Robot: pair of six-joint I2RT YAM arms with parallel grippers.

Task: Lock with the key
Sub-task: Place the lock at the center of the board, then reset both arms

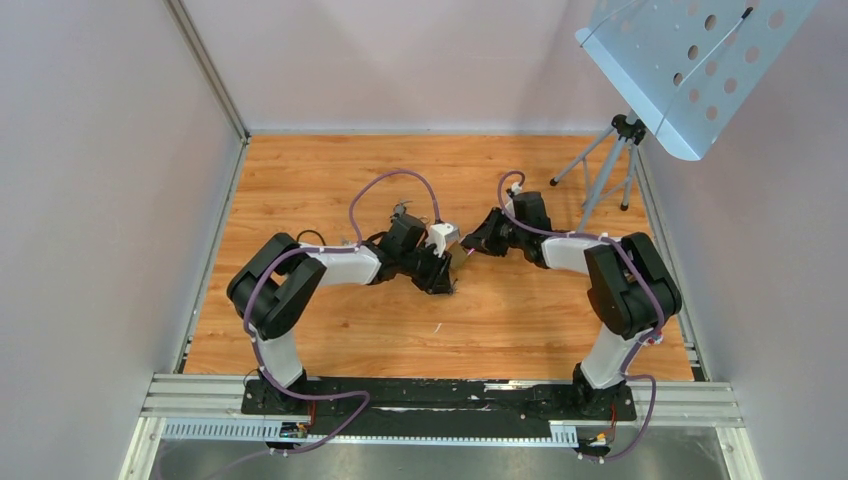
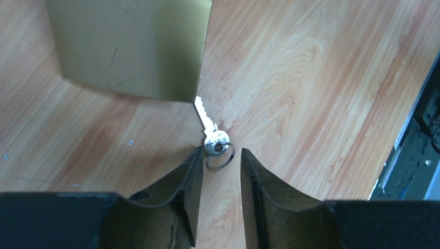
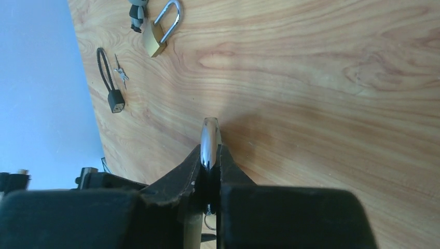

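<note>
A brass padlock (image 2: 129, 46) hangs just above the wooden table, between the two arms (image 1: 457, 260). My right gripper (image 3: 210, 151) is shut on its shiny steel shackle (image 3: 210, 136), which sticks out past the fingertips. A silver key (image 2: 208, 126) lies on the table just below the lock, with a wire ring (image 2: 222, 157) on its head. My left gripper (image 2: 220, 154) is open. Its fingertips (image 2: 194, 161) reach the key's head and ring without closing on them. In the top view the left gripper (image 1: 445, 274) and right gripper (image 1: 472, 244) meet at mid-table.
A second brass padlock (image 3: 155, 32) with an open shackle, a black cable lock (image 3: 111, 85) and small keys (image 3: 121, 74) lie on the table towards the left wall. A perforated music stand (image 1: 690, 60) on a tripod (image 1: 610, 170) stands at the back right.
</note>
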